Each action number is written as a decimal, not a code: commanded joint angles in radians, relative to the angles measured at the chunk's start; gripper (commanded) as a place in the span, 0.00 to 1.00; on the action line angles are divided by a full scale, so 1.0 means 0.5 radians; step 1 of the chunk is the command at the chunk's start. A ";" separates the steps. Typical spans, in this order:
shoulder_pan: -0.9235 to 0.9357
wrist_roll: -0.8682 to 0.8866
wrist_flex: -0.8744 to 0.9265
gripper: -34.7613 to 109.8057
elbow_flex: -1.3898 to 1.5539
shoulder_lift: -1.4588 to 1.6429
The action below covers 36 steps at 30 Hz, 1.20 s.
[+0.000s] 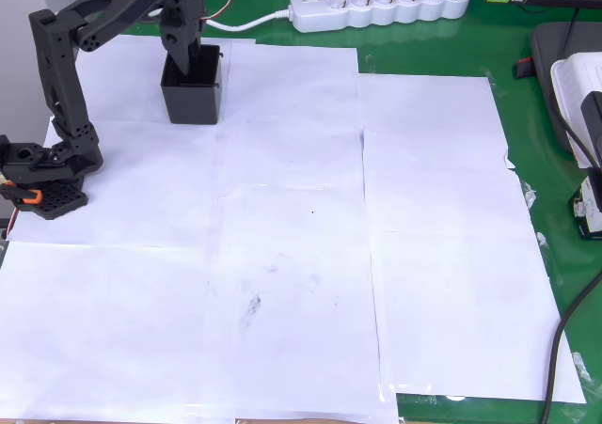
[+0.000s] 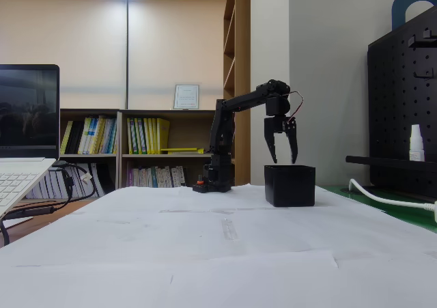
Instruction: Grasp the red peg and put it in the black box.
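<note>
Looking at the fixed view, we see the gripper hanging just above the black box, its two fingers spread apart with nothing visible between them and their tips clear of the rim. From overhead, we find the gripper pointing down over the box's opening, hiding the inside, so we cannot tell where the red peg is. The box stands on white paper sheets covering the green table.

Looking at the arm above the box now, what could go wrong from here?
The black two-finger gripper hangs with fingers parted just above the small square black plastic box; coming lower off-centre, a fingertip could strike the thin wall and tip or push it. The red peg cannot be made out, so whether it landed inside is unconfirmed.
</note>
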 commanded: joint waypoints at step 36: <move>0.994 -2.442 -0.169 0.24 -1.000 -1.761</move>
